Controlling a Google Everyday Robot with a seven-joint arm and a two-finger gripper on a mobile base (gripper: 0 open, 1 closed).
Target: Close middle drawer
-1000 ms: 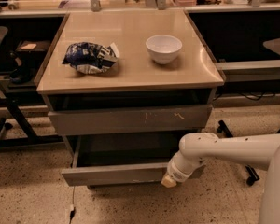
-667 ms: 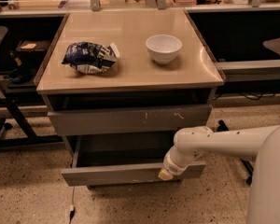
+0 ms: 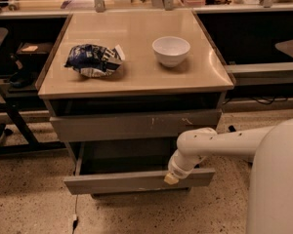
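The middle drawer (image 3: 127,182) is pulled out from the cabinet. Its plain grey front faces me and its grey box interior (image 3: 122,155) shows behind it. My white arm reaches in from the right. My gripper (image 3: 172,178) is at the right part of the drawer's front, at its top edge, and seems to touch it. Above it is the grey drawer front with pale orange scratch marks (image 3: 136,126), nearly shut.
On the tan cabinet top (image 3: 136,77) lie a crumpled blue and white chip bag (image 3: 94,60) and a white bowl (image 3: 171,50). A black chair and its frame (image 3: 5,106) stand to the left. A shelf (image 3: 263,72) is at the right. The floor is speckled.
My gripper has moved a little to the left along the drawer front. The drawer stands about as far out as before.
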